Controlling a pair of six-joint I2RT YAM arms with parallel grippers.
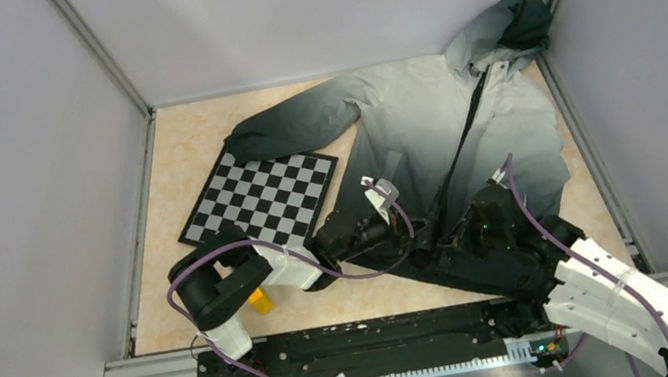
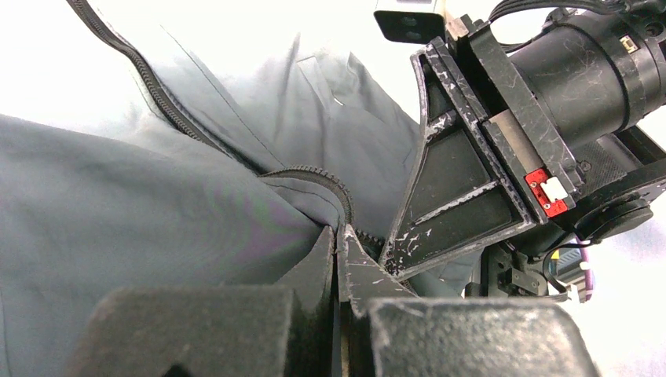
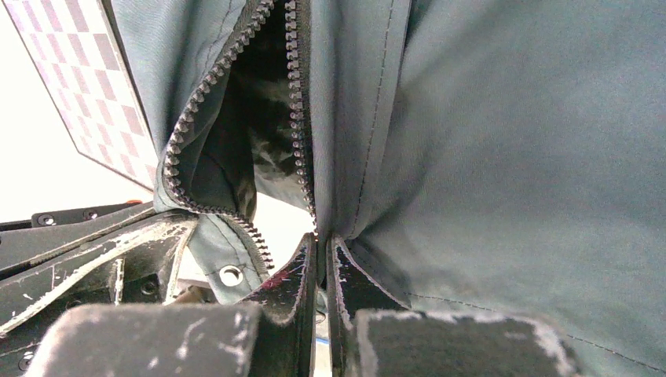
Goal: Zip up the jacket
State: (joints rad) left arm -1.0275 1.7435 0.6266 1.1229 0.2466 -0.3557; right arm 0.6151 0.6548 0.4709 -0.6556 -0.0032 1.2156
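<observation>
Because both arms work at the near end of the jacket [image 1: 421,124], the coming move turns on one line, the zipper [image 1: 470,139], which runs from the dark hem [image 1: 485,271] just ahead of the arms away to the far right; nearest the bases, the left gripper [image 2: 339,236] has its fingers pressed together on a fold of grey cloth at the edge of the zipper, and the right gripper [image 3: 322,245] is pinched just as tightly on the cloth where the two rows of teeth come together (whether a slider sits between its fingers I cannot tell, since they hide that spot); in the left wrist view the two grippers stand just beside each other, the right one on the outer side; beyond the right gripper the teeth [image 3: 294,102] part and the front gapes open, so by my reading no length is closed yet; the long axis of that opening slants up and to the right across the table [image 1: 194,160], away from both tools, with the checkerboard [image 1: 260,195] off to the left of it; farthest off, the dark hood [image 1: 507,24] is bunched in the back right corner, and the right arm looks the better placed to draw along toward it while the left anchors the hem.
</observation>
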